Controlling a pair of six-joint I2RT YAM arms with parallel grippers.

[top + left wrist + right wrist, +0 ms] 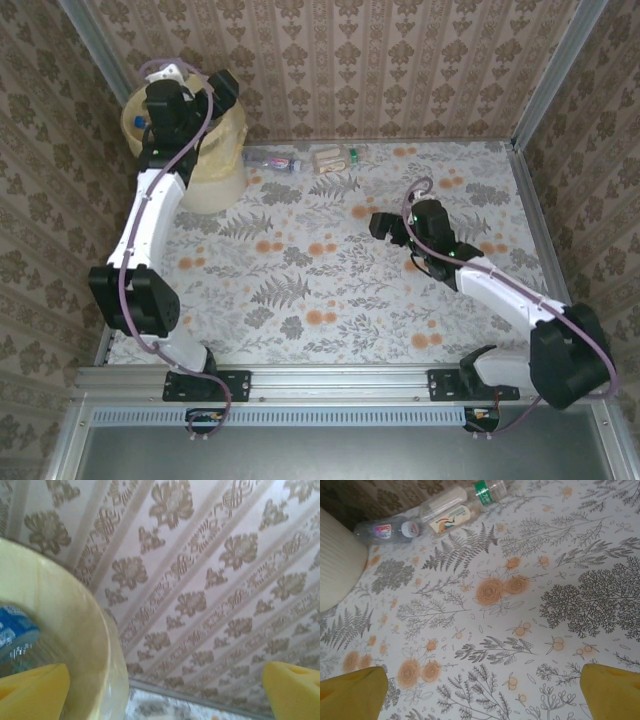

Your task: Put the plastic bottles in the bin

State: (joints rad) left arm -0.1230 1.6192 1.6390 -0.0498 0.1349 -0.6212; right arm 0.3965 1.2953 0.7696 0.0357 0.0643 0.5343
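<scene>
Hovering above the bin (75,630), left pincer (162,692) spread, right pincer (482,692) spread, bottles (450,512) well ahead.

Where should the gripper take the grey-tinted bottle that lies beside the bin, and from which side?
Probably at mid-body, coming from above. The grey-tinted bottle lies flat, its length along the back wall, so the jaws can close across its narrow width. The bin stands near one end and a cream-labelled bottle near the other, so the ends look crowded.
</scene>
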